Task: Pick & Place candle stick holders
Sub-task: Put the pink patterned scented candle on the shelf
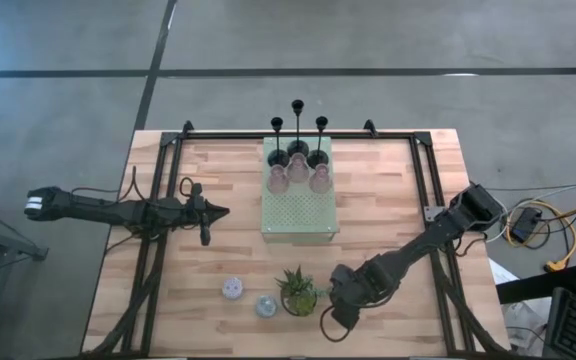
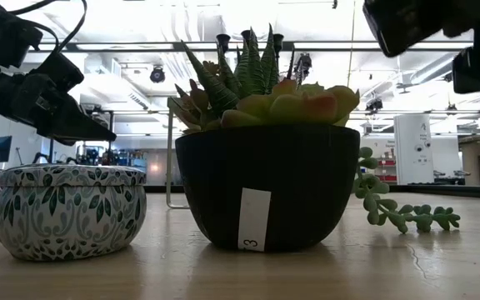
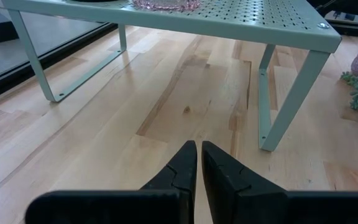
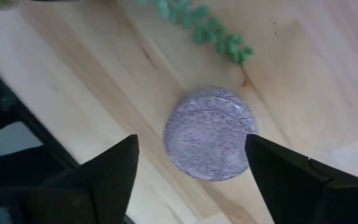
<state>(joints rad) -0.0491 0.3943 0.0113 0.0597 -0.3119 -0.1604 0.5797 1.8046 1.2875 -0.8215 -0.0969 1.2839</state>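
Observation:
Three slim black sticks [image 1: 297, 118] stand at the far end of the pale green perforated mat [image 1: 300, 212]. Three pink glass holders [image 1: 298, 172] stand on it just in front of them. Two small round cups [image 1: 232, 288] [image 1: 265, 306] sit on the table near the front, left of the plant. A third, purple cup [image 4: 210, 134] sits on the table right of the plant. My right gripper [image 4: 191, 142] is open above the purple cup, one finger on either side, not touching it. My left gripper [image 1: 220, 211] is shut and empty, left of the mat.
A spiky green potted plant [image 1: 300, 292] stands between the cups, and a trailing sprig [image 4: 207, 28] of it lies close to the purple cup. The mat is a raised shelf on legs [image 3: 278, 99]. Bare wood lies between my left gripper and the mat.

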